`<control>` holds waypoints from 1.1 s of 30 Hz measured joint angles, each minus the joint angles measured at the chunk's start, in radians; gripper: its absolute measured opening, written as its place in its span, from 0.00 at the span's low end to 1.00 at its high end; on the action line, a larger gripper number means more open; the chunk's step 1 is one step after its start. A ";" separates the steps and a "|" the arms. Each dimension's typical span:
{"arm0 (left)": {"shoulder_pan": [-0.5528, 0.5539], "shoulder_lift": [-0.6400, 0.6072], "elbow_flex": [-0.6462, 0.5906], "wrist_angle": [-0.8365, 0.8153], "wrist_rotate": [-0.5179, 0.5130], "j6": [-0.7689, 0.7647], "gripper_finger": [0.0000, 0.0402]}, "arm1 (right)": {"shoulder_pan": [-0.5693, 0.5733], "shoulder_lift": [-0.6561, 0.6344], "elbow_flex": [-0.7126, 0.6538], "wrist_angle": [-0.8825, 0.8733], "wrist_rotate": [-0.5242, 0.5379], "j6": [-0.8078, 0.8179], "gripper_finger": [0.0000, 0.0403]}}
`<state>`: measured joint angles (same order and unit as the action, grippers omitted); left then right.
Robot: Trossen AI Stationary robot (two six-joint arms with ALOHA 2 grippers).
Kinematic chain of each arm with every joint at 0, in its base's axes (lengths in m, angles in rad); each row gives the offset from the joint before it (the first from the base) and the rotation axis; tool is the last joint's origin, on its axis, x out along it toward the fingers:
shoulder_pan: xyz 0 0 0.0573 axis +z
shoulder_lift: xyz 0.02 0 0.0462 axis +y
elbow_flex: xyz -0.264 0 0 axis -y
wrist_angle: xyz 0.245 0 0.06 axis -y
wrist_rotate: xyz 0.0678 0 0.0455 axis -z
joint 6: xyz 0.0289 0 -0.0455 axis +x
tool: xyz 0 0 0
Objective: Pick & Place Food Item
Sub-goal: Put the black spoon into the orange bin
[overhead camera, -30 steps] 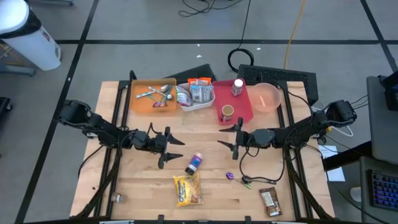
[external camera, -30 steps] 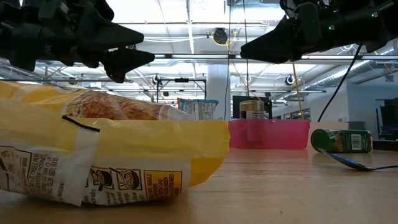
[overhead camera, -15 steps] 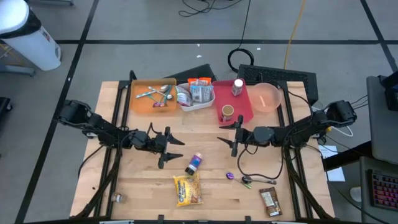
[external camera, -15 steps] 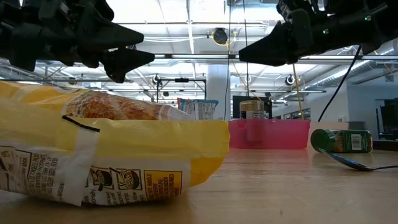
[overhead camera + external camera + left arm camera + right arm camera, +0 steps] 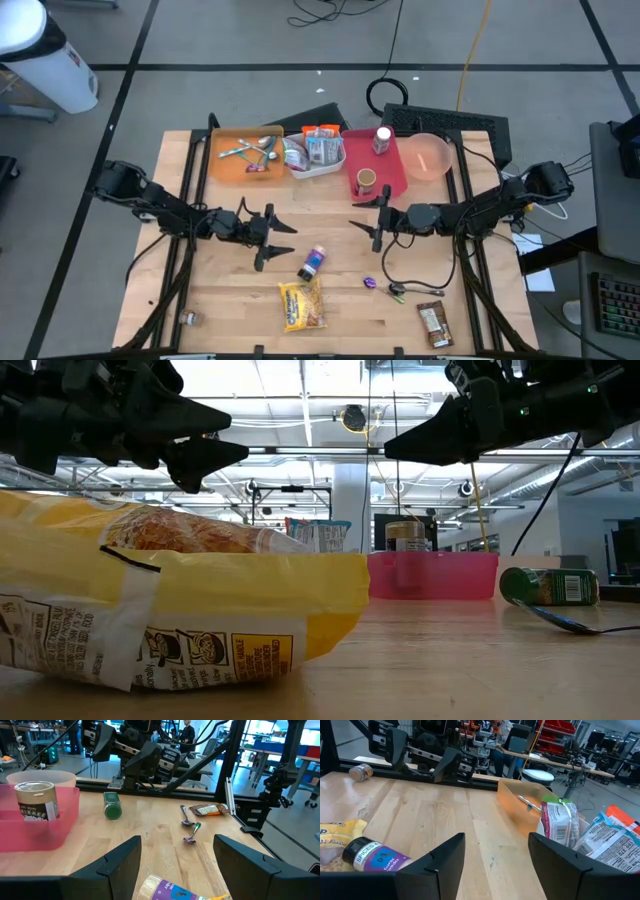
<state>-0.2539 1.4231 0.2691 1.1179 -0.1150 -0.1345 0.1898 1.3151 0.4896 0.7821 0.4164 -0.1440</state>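
Two dark arms hover above a wooden table (image 5: pixel 220 300), facing each other. Left gripper (image 5: pixel 272 240) and right gripper (image 5: pixel 366 222) both have jaws apart, holding nothing. A yellow snack bag (image 5: pixel 302 305) lies near the front edge, a purple spice jar (image 5: pixel 313 263) just behind it, between the grippers

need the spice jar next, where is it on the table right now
In the high view the spice jar lies on its side near the table's middle, just above the yellow snack bag and right of the left pincer.
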 joint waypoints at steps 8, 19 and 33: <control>0.000 0.000 0.000 0.000 0.000 0.000 0.63 | 0.000 0.000 0.000 -0.001 0.000 -0.010 0.52; 0.000 0.000 0.000 0.000 0.000 0.000 0.63 | 0.000 0.000 0.000 0.007 0.000 -0.029 0.52; 0.000 0.000 0.000 0.000 0.000 0.000 0.63 | -0.001 0.000 0.000 -0.028 -0.050 -0.004 0.52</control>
<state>-0.2539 1.4231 0.2691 1.1178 -0.1146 -0.1349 0.1890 1.3151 0.4896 0.7544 0.3668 -0.1484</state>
